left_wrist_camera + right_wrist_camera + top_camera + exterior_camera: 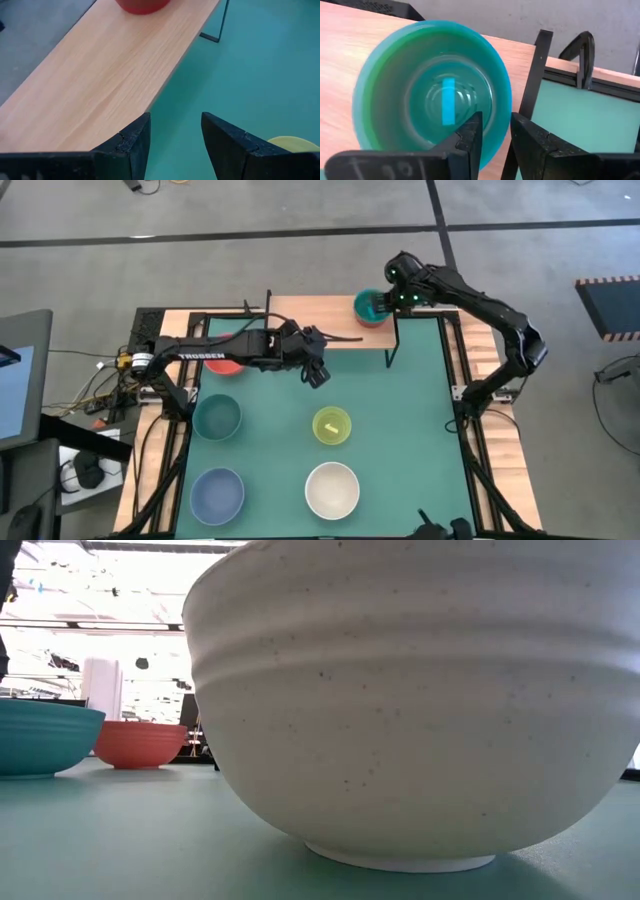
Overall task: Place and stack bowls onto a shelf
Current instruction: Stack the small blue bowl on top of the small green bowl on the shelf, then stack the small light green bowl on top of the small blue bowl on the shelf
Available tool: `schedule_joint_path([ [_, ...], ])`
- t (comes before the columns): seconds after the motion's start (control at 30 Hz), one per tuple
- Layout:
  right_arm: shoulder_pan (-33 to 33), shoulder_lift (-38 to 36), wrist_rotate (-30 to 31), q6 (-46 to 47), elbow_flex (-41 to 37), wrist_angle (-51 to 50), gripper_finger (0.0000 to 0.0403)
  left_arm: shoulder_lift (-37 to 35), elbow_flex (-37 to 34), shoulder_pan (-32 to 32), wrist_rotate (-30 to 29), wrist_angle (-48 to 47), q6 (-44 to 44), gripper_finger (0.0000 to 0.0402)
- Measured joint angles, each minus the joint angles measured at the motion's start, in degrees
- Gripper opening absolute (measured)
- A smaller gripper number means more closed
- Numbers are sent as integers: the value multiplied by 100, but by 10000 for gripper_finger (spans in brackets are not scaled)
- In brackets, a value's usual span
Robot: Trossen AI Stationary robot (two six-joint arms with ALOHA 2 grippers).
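Note:
The shelf (320, 320), with a light wood top and black legs, stands at the mat's far edge. On its right end sits a stack of bowls: a green bowl (370, 305) on top and a red bowl (373, 323) below. My right gripper (385, 302) is over this stack, part open around the rim of the green bowl (430, 100). My left gripper (318, 372) is open and empty, just off the shelf's near edge (150, 107). On the mat stand a red (225, 366), a dark teal (217, 417), a yellow-green (332, 425), a pale blue (217, 493) and a white bowl (332, 490). My right gripper has the green bowl's rim (496, 131) between its two fingers, one finger (470, 137) inside the bowl and one (532, 145) outside. The fingers come from above, slanting down. The bowl sits upright in the stack on the shelf's right end.
The green mat (420, 430) has free room on its right half. The shelf's top (100, 75) is bare left of the stack. The red bowl on the mat lies partly under my left arm. In the low view the white bowl (420, 700) fills the front.

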Motion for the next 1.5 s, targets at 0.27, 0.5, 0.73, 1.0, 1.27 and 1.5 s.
schedule_joint_path([
  [0.27,198,-715,36,68,-2,57,128,12,0,-39,-2,80,169,161],
  [0.5,1059,-1393,34,-306,-1,-54,127,144,7,39,193,583,635,161],
  [0.73,2486,-1649,382,357,-139,-501,127,199,4,102,601,1122,1052,161],
  [1.0,3757,-1881,491,1862,-1241,-281,126,199,4,94,605,984,1250,161],
  [1.27,4766,-1683,792,3401,-2005,357,126,201,4,86,855,749,1285,161],
  [1.5,5267,-1212,831,4162,-2033,475,125,201,4,78,1056,414,1510,161],
])
